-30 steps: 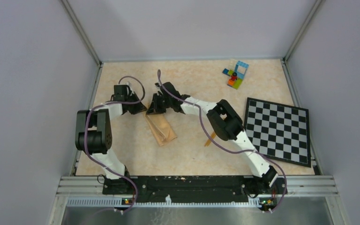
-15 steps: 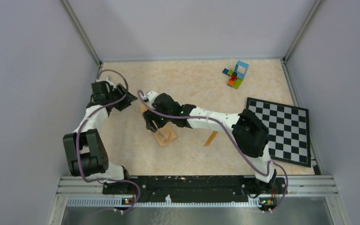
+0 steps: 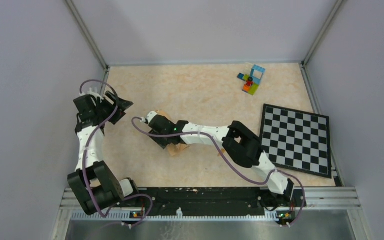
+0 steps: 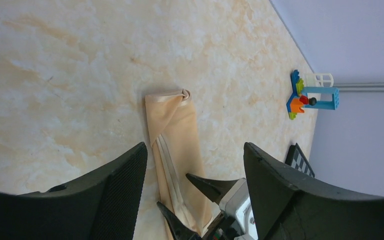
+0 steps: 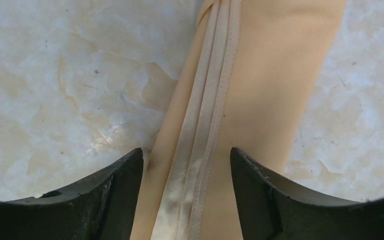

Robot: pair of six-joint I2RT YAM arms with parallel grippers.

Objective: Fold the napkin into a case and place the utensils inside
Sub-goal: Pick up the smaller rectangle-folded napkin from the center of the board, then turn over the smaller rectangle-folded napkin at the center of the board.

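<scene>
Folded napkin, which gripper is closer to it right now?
Right. The right gripper hangs open directly over the napkin; the left gripper, open too, is off to the napkin's left and clear of it.

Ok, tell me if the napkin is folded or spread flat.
Folded. The napkin lies as a narrow strip, and several hemmed edges stack along its length in the right wrist view.

Soft, even overhead light filled the sharp top view, leaving only faint shadows under the arms on the pale marbled beige tabletop. Seen from its wrist, the black right gripper was dark, featureless and slightly blurred. White glare lay on the tabletop just beyond one fingertip. The folded peach-tan cloth napkin between the fingertips showed sheen along its hem. The left gripper was near-silhouetted against bright, crisp surroundings.
</scene>
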